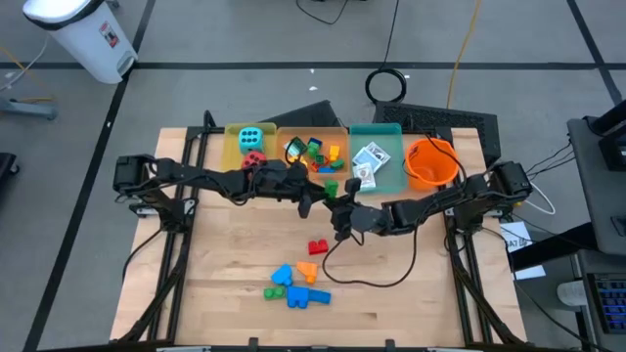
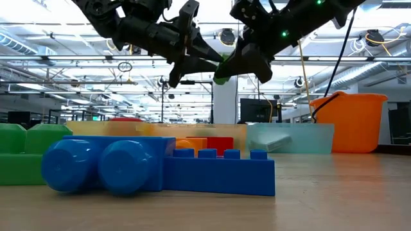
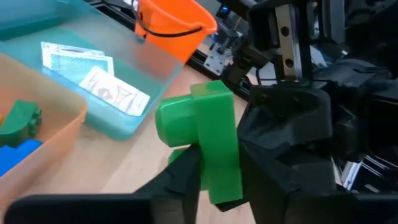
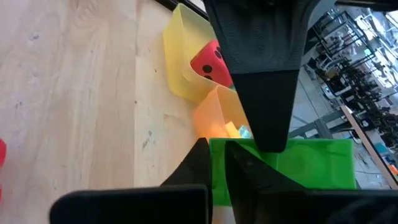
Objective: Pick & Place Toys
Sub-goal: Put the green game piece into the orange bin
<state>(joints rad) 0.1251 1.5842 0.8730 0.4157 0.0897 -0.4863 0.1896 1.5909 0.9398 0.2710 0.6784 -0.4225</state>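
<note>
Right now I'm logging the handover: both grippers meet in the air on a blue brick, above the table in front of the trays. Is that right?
Not quite: the brick is green, not blue, as both wrist views show. The rest holds: the left gripper and right gripper meet on it in the air, above the table in front of the trays.

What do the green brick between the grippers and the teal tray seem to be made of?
The green brick looks like hard moulded plastic with a smooth, slightly glossy finish and crisp edges. It sits between the left gripper and the right gripper. The teal tray seems to be thin translucent plastic, since the card packs show through its wall.
</note>
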